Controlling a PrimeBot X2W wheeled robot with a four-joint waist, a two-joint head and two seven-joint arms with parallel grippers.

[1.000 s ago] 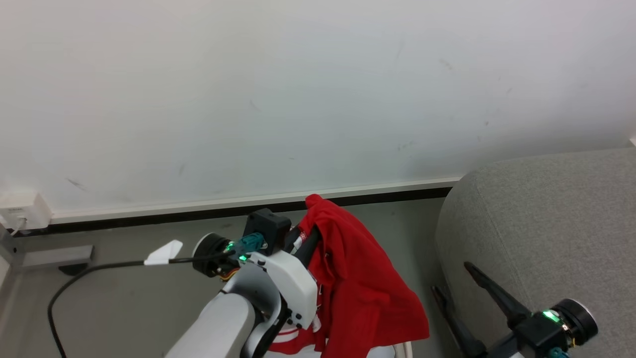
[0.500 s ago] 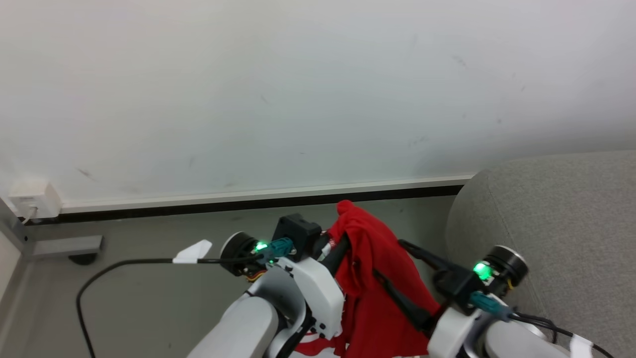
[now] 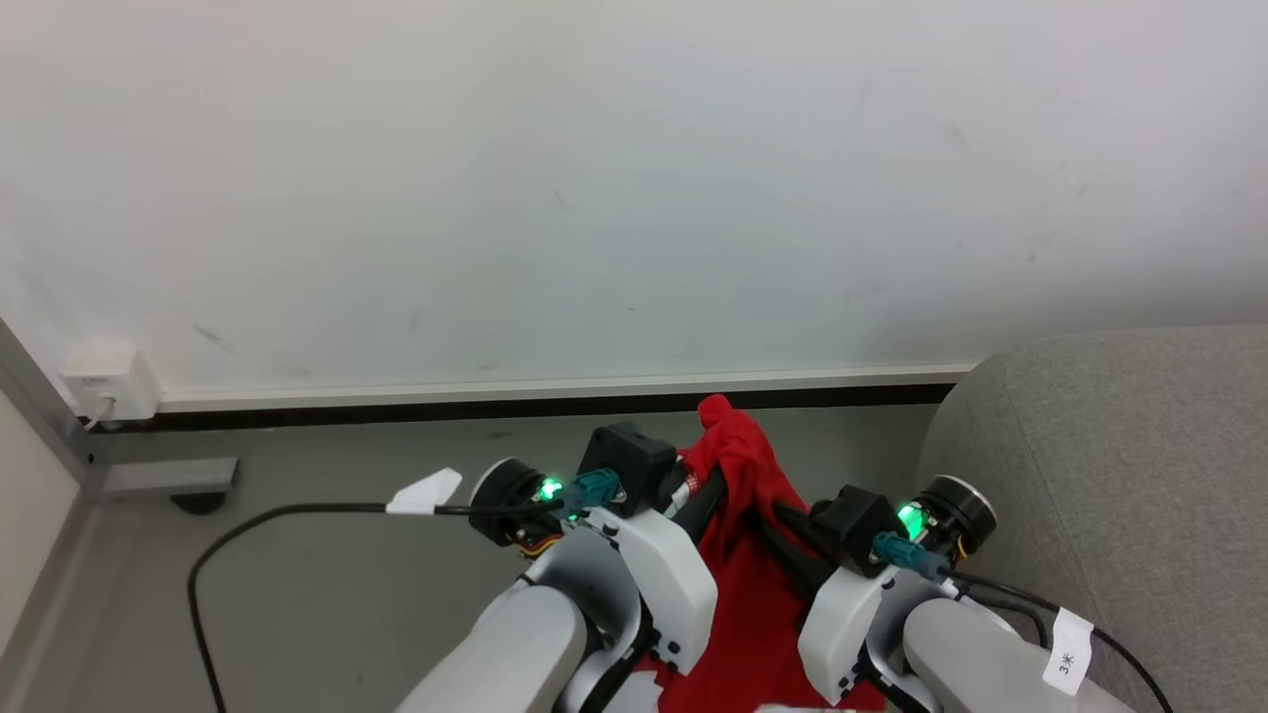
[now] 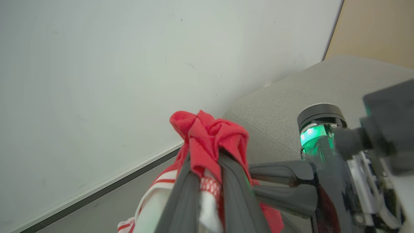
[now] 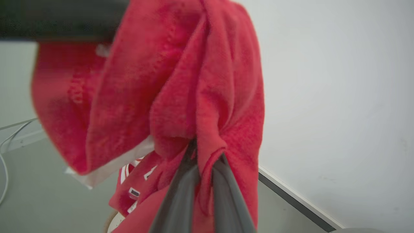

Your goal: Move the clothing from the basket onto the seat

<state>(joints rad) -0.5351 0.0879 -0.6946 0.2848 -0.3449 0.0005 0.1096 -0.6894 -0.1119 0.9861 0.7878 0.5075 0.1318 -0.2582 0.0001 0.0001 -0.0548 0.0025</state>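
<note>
The red clothing (image 3: pixel 738 460) hangs bunched in the air between my two arms, with a white striped cuff (image 4: pixel 161 181) showing lower down. My left gripper (image 4: pixel 207 158) is shut on its top fold, which bulges above the fingertips. My right gripper (image 5: pixel 203 155) is shut on a red fold just beside that; in the head view its fingers (image 3: pixel 792 540) run into the fabric from the right. The grey seat (image 3: pixel 1119 465) rises at the right, close to my right wrist. A cream curved edge, perhaps the basket (image 5: pixel 111 226), peeks below the cloth.
A white wall and a dark baseboard (image 3: pixel 495 406) run behind. On the grey floor at the left lie a black cable (image 3: pixel 248 525) with a white tag and a grey bracket (image 3: pixel 168 477); a socket sits low on the wall.
My right gripper came up from beside the seat to the hanging clothing and shut on it next to the left gripper. The head camera shifted, sliding the whole scene rightward.
</note>
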